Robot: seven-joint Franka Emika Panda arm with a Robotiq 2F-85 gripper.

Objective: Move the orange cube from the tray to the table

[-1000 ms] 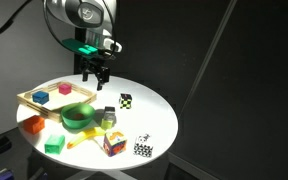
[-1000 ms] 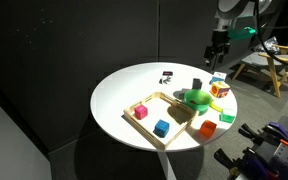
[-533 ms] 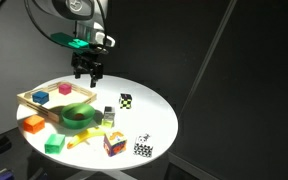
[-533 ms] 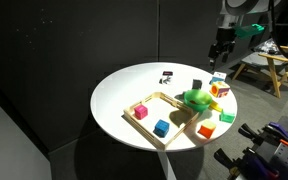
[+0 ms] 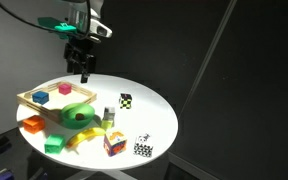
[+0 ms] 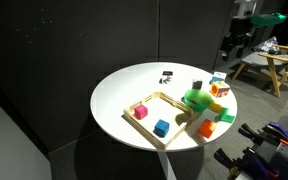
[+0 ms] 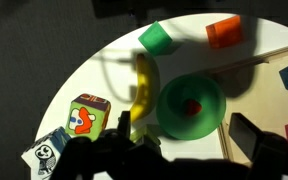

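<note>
Left: shallow light-wood tray with raised rim, on the round white table. High over the table the gripper hangs, fingers spread, empty. Right of the tray: smooth round green bowl; a small red object lies inside it.

A black wall hung behind the claw in both exterior views. A wooden chair stood just beside the claw, and dim grey floor lay well below it.
</note>
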